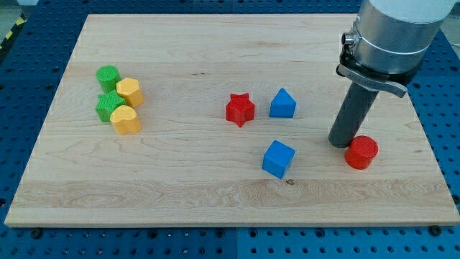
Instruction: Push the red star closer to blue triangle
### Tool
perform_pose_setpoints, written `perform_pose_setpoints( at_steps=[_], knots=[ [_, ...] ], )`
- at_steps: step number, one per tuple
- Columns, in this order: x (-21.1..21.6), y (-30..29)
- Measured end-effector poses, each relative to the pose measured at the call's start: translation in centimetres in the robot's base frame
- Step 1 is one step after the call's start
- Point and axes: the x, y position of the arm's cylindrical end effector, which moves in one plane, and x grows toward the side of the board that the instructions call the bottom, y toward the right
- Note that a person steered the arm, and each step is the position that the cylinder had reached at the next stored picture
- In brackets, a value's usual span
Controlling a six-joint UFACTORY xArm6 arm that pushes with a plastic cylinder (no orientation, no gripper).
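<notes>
On the view's right side of the surface (180, 194), my tip (341, 143) is set down just beside the red cylinder (361, 152), and it may be touching it. No claw is found on this arm, only a dark rod, so nothing is held and nothing can be opened or closed. Further toward the view's left, the blue cube (278, 158) is seen, and above it the blue triangle (283, 103). The red star (240, 109) is placed just left of the blue triangle, near it but with a small gap. For the star to be pushed closer, the tip would likely have to be brought around to the star's left. Far left, two green blocks (108, 91) and two yellow blocks (128, 106) are bunched together, well apart from the job.
</notes>
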Motion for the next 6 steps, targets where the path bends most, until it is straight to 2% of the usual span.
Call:
perform_pose_setpoints(
  at_steps=[1,4,6],
  knots=[
    [0.0,-3.3],
    [-1.0,-20.6],
    [-4.5,-21.0]
  ],
)
